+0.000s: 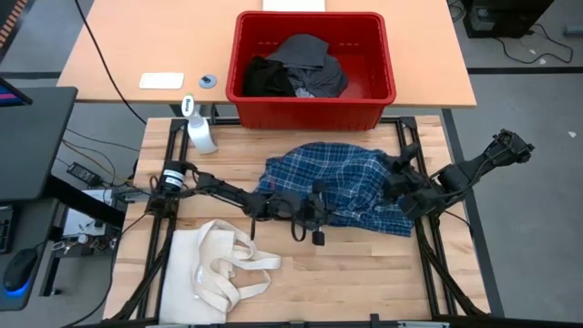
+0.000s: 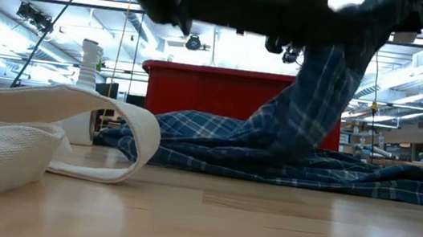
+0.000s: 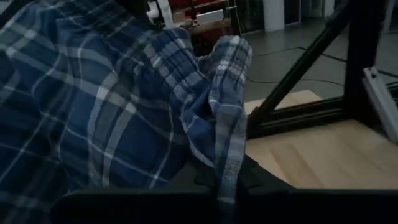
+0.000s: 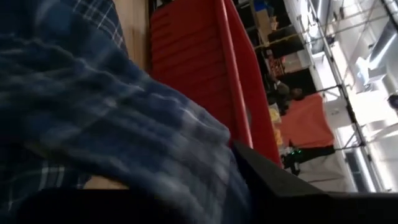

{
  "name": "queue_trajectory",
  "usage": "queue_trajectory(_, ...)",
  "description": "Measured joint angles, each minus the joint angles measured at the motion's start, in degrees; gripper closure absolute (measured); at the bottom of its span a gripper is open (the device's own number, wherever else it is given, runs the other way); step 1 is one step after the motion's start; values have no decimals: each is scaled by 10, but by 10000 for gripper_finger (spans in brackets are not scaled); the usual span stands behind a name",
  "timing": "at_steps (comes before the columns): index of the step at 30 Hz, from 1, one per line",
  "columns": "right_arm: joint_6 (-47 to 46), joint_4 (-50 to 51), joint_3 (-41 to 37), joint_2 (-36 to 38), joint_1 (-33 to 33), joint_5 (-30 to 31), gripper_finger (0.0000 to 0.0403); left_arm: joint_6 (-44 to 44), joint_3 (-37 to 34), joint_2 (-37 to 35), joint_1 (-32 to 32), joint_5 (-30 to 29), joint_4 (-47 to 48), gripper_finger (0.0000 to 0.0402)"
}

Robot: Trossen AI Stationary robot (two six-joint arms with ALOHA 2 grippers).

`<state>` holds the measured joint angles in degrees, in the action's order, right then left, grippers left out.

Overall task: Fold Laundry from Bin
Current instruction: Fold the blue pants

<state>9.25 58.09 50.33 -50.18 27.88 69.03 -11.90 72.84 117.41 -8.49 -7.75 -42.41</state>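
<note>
**Plaid shirt on the surface, both claws at the fabric**

We find the blue plaid shirt (image 1: 342, 187) spread and rumpled at the centre of the wooden surface (image 1: 364, 273), just at 6 o'clock of the red bin (image 1: 314, 100). In the low view one part of the shirt (image 2: 308, 122) rises as a column above the rest, which lies flat in front of the bin (image 2: 222, 96).

The left claw (image 1: 314, 211) sits at the shirt's 7 o'clock edge. Its wrist view shows a fold of plaid cloth (image 3: 227, 124) hanging down into the claw, which we read as closed on the shirt.

The right claw (image 1: 401, 191) sits at the shirt's 3 o'clock edge. Its wrist view is filled with plaid fabric (image 4: 124, 137) draped over it, with the bin wall (image 4: 199, 56) beyond; we cannot tell whether this claw is open or closed.

The bin stands at 12 o'clock and contains the remaining laundry (image 1: 296, 73), dark grey and black pieces heaped together.

A cream tote bag (image 1: 219, 269) lies at 7 o'clock of the surface. A white spray bottle (image 1: 199, 132) stands at 10 o'clock, near the bin's corner.
</note>
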Motion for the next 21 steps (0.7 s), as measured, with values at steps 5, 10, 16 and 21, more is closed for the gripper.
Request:
queue_trajectory(5,-52,24,0,0,0,-5,286,-2,0,21,12,60,3,313)
queue_trajectory(10,-68,31,0,3,0,-10,275,-5,0,24,15,97,0,227)
queue_trajectory(16,-67,39,0,4,-1,-14,274,-10,0,23,15,106,5,163)
queue_trajectory(21,-73,57,0,1,-16,-60,260,-35,-1,2,15,102,78,153)
